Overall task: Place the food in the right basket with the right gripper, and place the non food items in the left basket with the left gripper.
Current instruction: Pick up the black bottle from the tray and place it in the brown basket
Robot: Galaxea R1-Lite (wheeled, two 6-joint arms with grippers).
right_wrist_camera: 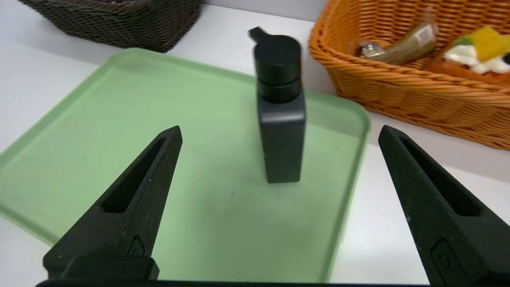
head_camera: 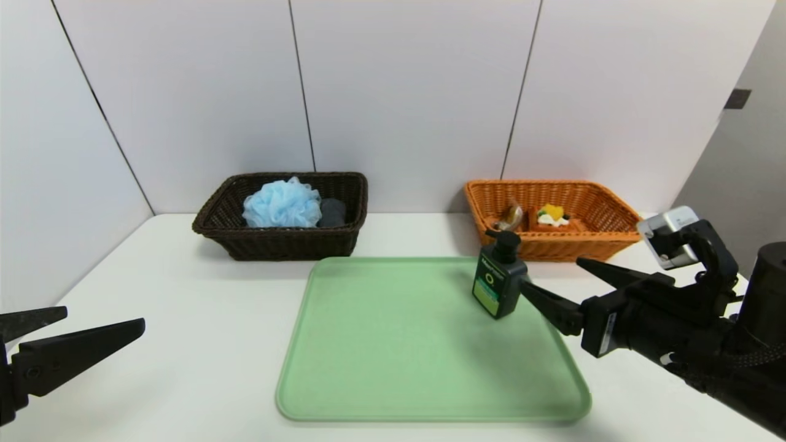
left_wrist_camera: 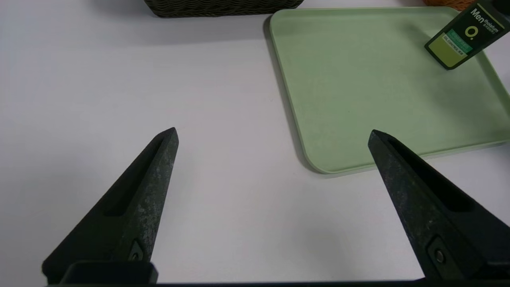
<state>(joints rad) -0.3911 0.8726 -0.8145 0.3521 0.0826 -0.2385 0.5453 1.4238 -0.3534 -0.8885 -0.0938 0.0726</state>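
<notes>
Head view: pump bottle (head_camera: 498,282) upright near tray's (head_camera: 368,368) far right corner; both grippers, left (head_camera: 73,328) and right (head_camera: 552,283), spread, empty. Right should grip its body squarely.

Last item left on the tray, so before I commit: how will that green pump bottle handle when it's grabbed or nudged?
The pump bottle looks rigid and flat-sided, so it probably won't deform. Standing tall on a narrow base near the tray edge, it may tip if pushed high. Its smooth plastic could slip between tapered fingers.
</notes>
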